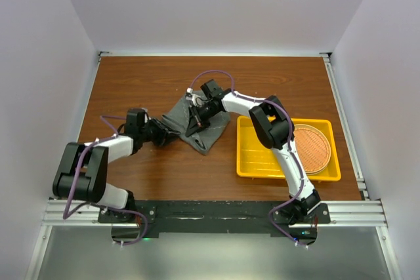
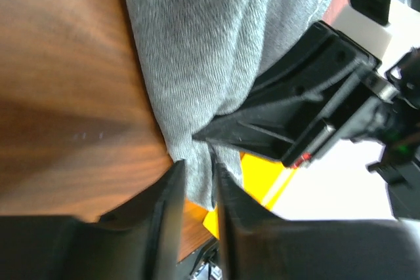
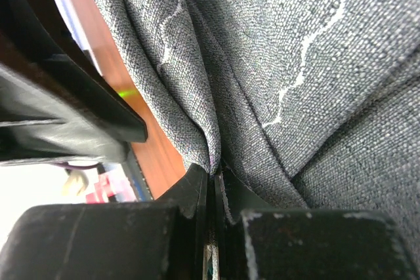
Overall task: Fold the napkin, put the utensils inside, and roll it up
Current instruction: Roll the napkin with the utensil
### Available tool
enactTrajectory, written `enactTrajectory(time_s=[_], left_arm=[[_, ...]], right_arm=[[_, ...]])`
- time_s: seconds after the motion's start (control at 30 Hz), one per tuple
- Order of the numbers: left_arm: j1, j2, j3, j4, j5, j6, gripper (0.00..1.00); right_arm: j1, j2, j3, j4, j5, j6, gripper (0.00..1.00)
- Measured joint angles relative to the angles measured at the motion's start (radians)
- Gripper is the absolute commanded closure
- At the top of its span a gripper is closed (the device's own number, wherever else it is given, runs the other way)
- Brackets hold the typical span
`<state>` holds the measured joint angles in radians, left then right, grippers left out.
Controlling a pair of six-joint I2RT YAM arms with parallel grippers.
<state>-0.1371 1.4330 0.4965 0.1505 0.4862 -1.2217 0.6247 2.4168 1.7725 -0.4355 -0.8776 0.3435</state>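
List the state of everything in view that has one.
napkin: rumpled on table, pinched at one spot.
left end effector: closing on napkin edge.
right end effector: shut on a napkin fold.
yellow tray: on table, holding woven mat.
woven mat: lying in tray's right part.

One table (image 1: 164,83) is counted. One yellow tray (image 1: 289,176) is seen on it, and one round woven mat (image 1: 314,149) is counted inside the tray. One dark grey napkin (image 1: 211,137) is counted just left of the tray. Two arms are counted, the left arm (image 1: 111,145) and the right arm (image 1: 289,159), and two tools, the left tool (image 1: 172,134) and the right tool (image 1: 195,126), both left of the tray.
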Motion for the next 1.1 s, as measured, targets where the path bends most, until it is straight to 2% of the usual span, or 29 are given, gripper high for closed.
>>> enactTrajectory(time_s=[0.03, 0.13, 0.37, 0.63, 0.7, 0.9, 1.0, 1.1], left_arm=[[-0.003, 0.023, 0.005, 0.019, 0.003, -0.001, 0.91], [-0.016, 0.086, 0.028, 0.077, 0.013, -0.007, 1.0], [-0.037, 0.176, 0.082, 0.211, 0.02, -0.01, 1.0], [-0.037, 0.322, 0.061, 0.393, 0.005, 0.005, 1.0], [-0.036, 0.359, 0.032, 0.486, 0.006, 0.003, 1.0], [-0.037, 0.408, -0.032, 0.691, 0.003, -0.014, 1.0], [-0.035, 0.436, -0.052, 0.757, 0.004, -0.018, 1.0], [-0.035, 0.447, -0.069, 0.805, 0.0, -0.023, 1.0]], right_arm=[[0.002, 0.0, 0.008, -0.015, 0.01, -0.011, 1.0], [0.005, 0.0, 0.018, -0.036, 0.026, -0.029, 1.0], [0.005, 0.0, 0.025, -0.05, 0.027, -0.042, 1.0], [0.005, 0.004, 0.042, -0.078, 0.03, -0.056, 1.0], [0.005, 0.004, 0.043, -0.081, 0.03, -0.056, 0.96], [0.006, 0.004, 0.069, -0.126, 0.051, -0.061, 0.75], [0.009, 0.004, 0.106, -0.183, 0.072, -0.076, 0.56], [0.013, 0.003, 0.146, -0.232, 0.092, -0.09, 0.47]])
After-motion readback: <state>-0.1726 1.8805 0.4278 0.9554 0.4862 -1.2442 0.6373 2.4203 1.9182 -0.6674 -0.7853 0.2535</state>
